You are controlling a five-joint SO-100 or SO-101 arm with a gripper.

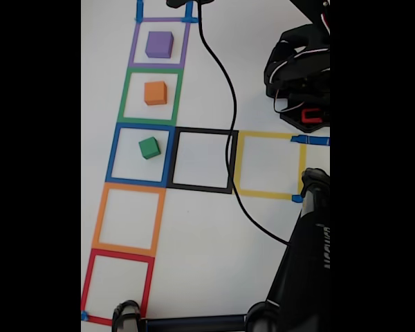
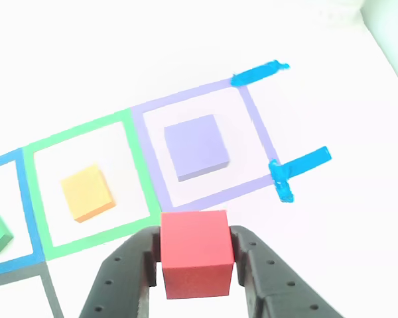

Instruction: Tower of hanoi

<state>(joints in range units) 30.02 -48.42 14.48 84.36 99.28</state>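
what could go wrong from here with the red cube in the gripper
1. The gripper pinches the red cube only by its side faces; a slip would drop it, perhaps onto the purple tape outline.
2. The purple cube and orange cube sit just ahead in their squares; a low pass might knock them out of place.
3. The black cable crosses the black tape square and could snag the arm.

I held the red cube (image 2: 196, 255) between my gripper's (image 2: 198, 262) fingers; purple (image 1: 159, 44), orange (image 1: 155, 93) and green (image 1: 149, 147) cubes sat apart in taped squares.
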